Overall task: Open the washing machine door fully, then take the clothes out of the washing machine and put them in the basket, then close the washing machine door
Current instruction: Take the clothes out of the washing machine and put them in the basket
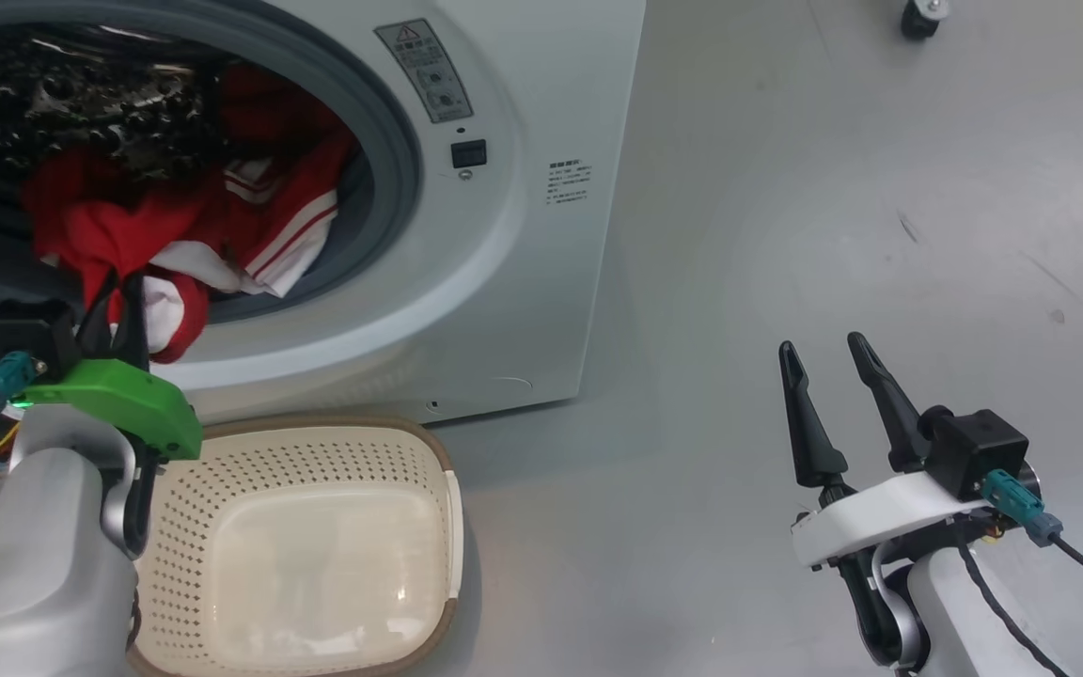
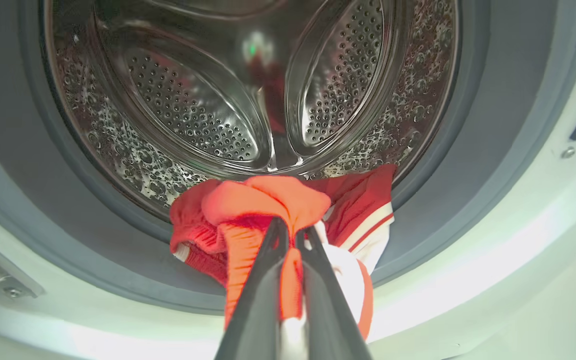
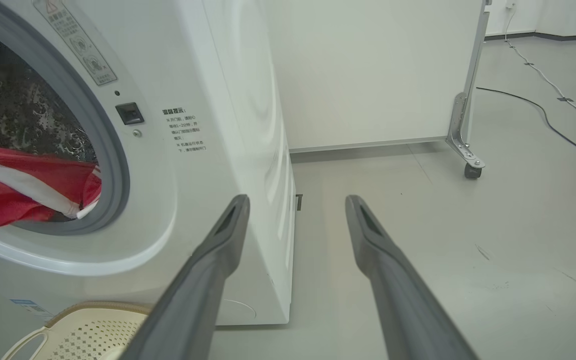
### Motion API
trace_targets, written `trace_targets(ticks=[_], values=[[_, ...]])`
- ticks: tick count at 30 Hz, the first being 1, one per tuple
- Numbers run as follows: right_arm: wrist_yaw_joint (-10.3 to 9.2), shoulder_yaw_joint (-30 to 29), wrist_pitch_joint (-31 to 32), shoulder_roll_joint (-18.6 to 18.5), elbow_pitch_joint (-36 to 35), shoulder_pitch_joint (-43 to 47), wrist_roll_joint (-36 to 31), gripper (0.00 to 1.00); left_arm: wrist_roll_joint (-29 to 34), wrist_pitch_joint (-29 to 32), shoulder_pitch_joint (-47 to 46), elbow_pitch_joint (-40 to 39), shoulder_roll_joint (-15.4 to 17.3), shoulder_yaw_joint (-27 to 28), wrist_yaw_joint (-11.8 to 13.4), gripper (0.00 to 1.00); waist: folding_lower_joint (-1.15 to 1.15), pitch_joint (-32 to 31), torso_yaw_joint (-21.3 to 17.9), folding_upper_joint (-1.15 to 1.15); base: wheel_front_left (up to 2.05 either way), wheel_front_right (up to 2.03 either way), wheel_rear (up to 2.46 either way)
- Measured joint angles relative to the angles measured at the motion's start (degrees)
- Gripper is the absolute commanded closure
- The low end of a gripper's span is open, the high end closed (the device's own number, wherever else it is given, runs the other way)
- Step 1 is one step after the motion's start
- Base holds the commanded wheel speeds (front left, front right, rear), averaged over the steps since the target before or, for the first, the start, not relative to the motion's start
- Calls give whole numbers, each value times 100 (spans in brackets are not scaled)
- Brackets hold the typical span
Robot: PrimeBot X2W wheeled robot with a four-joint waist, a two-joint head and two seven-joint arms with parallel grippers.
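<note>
The white washing machine stands with its round opening uncovered; the washing machine door is out of view. Red clothes with white stripes spill over the grey seal at the drum's lower edge. My left gripper is shut on a fold of the clothes at the mouth of the steel drum, fingers pinched together. The cream basket sits on the floor right below the opening and holds nothing. My right gripper hangs open over the floor to the right of the machine, fingers apart.
Grey floor spreads to the right of the machine. A white panel on a castor stands behind it, and cables run across the far floor. The basket's rim lies by the machine's foot.
</note>
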Motion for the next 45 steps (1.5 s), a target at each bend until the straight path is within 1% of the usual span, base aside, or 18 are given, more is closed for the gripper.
trace_targets(ticks=[6,13,18,22,29,37,42,45], values=[[0,-26,0,-55,-22,221,1,0,1,-57,129,-272,-83,-60,-48,100,0,-228,249,0,0,0,0],[0,-11,0,-60,-57,297,1,0,-15,-108,593,-662,-131,-33,-98,100,0,-518,531,0,0,0,0],[-1,-16,0,-96,-101,438,1,0,-15,-120,713,-1150,-198,1,-121,100,0,-685,695,0,0,0,0],[-2,-8,0,-93,-174,472,1,0,-14,-124,766,-1801,-218,181,-127,100,0,-775,793,0,0,0,0],[-41,-7,0,-92,-244,491,3,0,89,-125,784,-2660,-214,327,-127,100,0,-797,853,0,0,0,0],[-43,5,0,-76,-300,498,36,0,179,-126,1050,-3201,-221,413,-126,100,0,-783,831,0,0,0,0],[-44,16,0,-76,-344,509,37,0,182,-151,1241,-3409,-236,410,-126,100,0,-753,804,0,0,0,0],[-45,19,0,-78,-382,511,37,0,198,-151,1308,-3735,-266,502,-126,100,0,-703,786,0,0,0,0]])
